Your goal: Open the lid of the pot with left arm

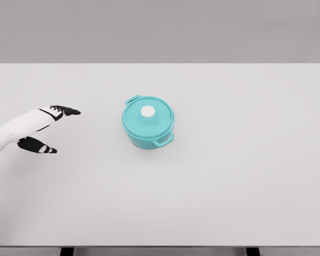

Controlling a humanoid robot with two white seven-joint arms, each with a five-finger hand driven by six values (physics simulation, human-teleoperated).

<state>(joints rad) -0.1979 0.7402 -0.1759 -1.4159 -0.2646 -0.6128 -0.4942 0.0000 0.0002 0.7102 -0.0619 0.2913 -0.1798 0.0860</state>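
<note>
A teal pot (148,128) stands near the middle of the white table (229,176), with two side handles. Its teal lid (148,118) sits flat on top and carries a round white knob (148,111). My left hand (56,128) comes in from the left edge, well to the left of the pot and apart from it. Its black fingers (66,111) stretch out toward the pot while the thumb (38,146) spreads below; it holds nothing.
The table's far edge runs across the top of the view and its front edge along the bottom, where two dark legs (67,250) show.
</note>
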